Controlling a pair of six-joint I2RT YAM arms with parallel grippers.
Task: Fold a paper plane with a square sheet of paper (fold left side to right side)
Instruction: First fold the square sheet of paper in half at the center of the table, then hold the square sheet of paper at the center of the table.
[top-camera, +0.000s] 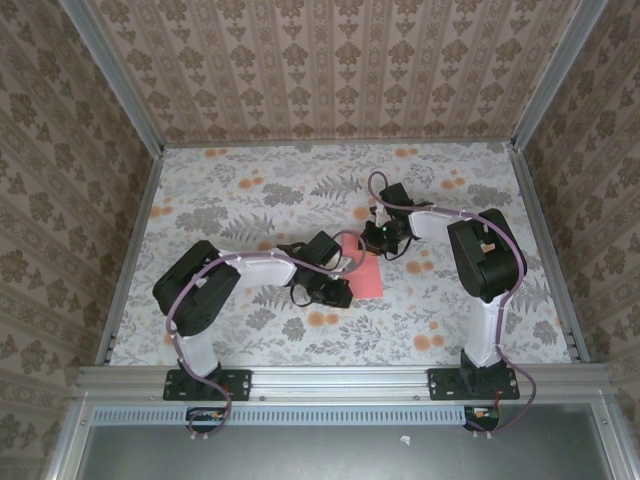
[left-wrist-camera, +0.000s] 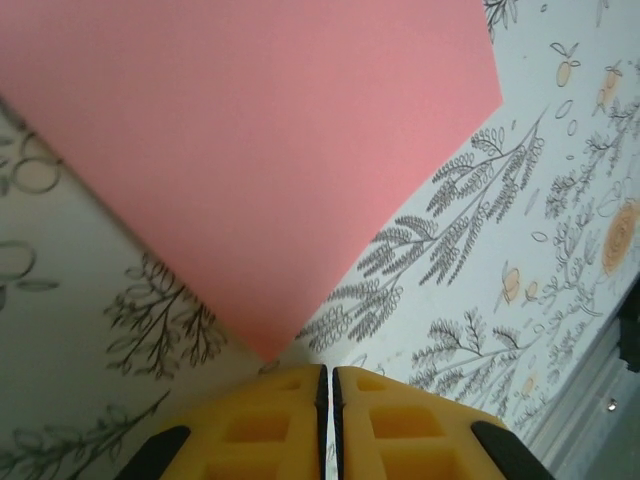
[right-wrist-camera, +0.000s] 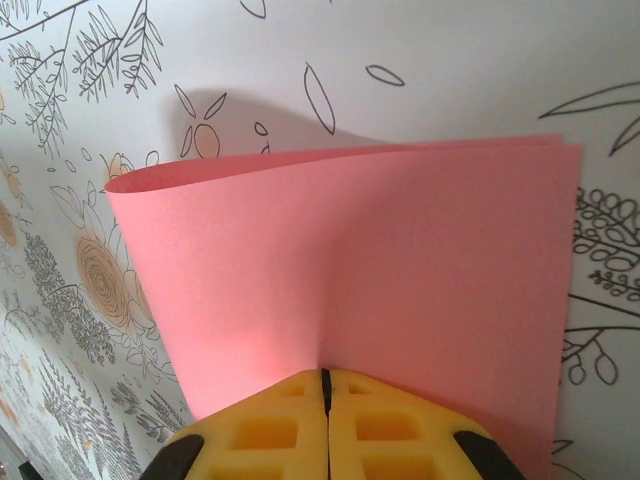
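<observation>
Right gripper (right-wrist-camera: 326, 378) pinches its yellow fingers (right-wrist-camera: 262, 432) shut on the thin, smooth pink sheet of paper (right-wrist-camera: 400, 280), bent over in a rounded loop at the middle of the flowered table (top-camera: 250, 190). Left gripper (left-wrist-camera: 327, 372) is closed too; the sheet's pointed corner ends just beside its tips, perhaps untouched.

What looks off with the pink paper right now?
The square sheet of paper is doubled over, but its fold, left in the right wrist view, bulges as a loose, uncreased curve, and the two layers' edges sit slightly offset. No tear shows.
</observation>
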